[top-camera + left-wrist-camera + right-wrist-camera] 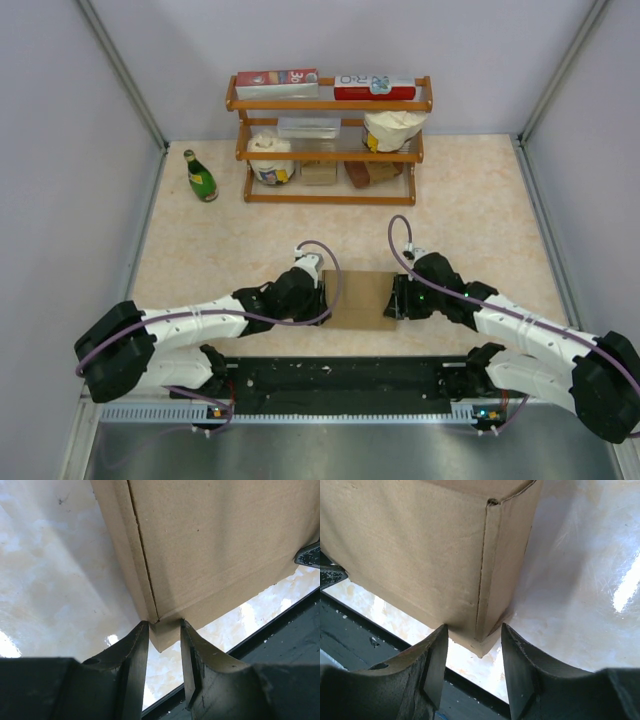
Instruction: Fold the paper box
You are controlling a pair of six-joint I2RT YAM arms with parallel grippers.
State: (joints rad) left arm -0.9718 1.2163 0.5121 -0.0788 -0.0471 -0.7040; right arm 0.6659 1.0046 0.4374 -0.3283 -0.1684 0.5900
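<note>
Paper box: on the table in front of the wooden rack, well apart from it, walls partly raised.
Long axis: parallel to the rack's front, running from gripper to gripper.
Left gripper: at the box's left end, jaws straddling the corner farthest from the rack; pinching or only bracketing, cannot tell.
Right gripper: at the right end, same stance; grip cannot be told.
Nearer arm: neither, both equally close.

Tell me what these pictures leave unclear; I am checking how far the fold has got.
- Top external: both ends of the paper box lie under the left pincer and right pincer.
- Wrist views: box cut off by the frame edge; whether either pincer grips its corner is unclear.
- Labels on the shelf: too small.
</note>
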